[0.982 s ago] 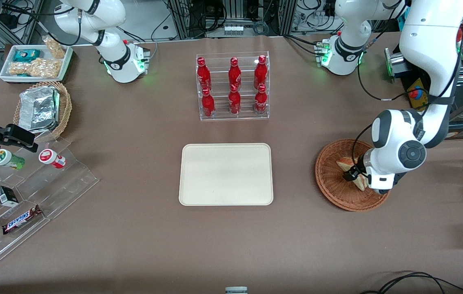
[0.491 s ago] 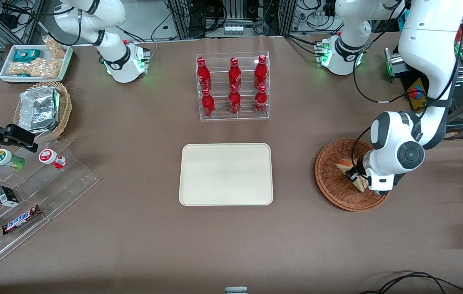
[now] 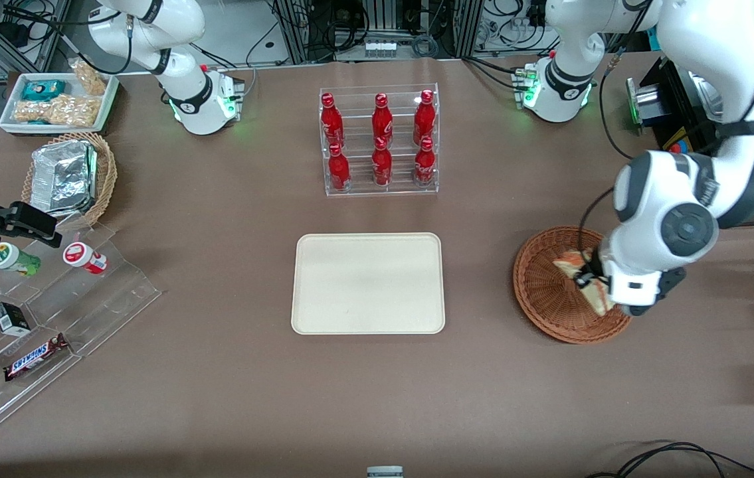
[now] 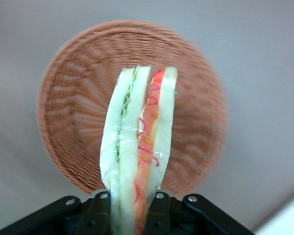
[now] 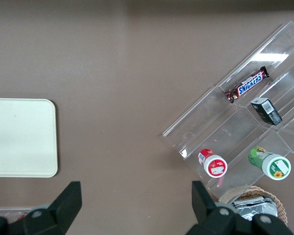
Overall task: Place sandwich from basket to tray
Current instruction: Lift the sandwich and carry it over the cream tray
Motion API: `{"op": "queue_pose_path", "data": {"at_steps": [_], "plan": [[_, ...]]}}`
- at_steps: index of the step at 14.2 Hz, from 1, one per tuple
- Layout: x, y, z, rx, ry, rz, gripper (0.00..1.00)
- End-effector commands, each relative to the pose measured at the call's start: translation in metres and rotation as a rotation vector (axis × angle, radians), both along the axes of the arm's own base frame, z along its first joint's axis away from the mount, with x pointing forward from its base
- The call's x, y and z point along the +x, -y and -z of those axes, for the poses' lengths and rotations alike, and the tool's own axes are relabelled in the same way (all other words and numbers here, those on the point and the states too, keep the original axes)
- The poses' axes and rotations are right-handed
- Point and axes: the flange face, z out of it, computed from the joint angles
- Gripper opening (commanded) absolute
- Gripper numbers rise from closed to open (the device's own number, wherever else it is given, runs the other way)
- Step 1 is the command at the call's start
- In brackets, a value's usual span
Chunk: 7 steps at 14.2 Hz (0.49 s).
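My gripper (image 3: 590, 287) has risen at the right of the front frame, clenched on the sandwich (image 4: 137, 156); it now hangs above the basket (image 3: 543, 292); tray (image 3: 368, 283) awaits at centre

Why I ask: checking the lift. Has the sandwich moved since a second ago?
Yes. The sandwich, clamped in the gripper, has risen off the basket, which stayed put.

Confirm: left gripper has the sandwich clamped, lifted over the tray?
Not over the tray. The gripper has the sandwich clamped and lifted, but over the basket, as the left wrist view shows. The tray holds nothing.
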Motion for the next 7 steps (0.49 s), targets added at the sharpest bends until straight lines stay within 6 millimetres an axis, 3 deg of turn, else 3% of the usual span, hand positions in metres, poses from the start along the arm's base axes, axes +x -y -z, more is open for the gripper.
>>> {"op": "queue_pose_path", "data": {"at_steps": [1, 5, 7], "plan": [[-0.006, 0.094, 0.01, 0.022, 0.003, 0.145, 0.01], [-0.014, 0.211, 0.024, -0.027, 0.024, 0.331, 0.03], [-0.026, 0.276, 0.042, -0.05, 0.033, 0.4, 0.04]]}}
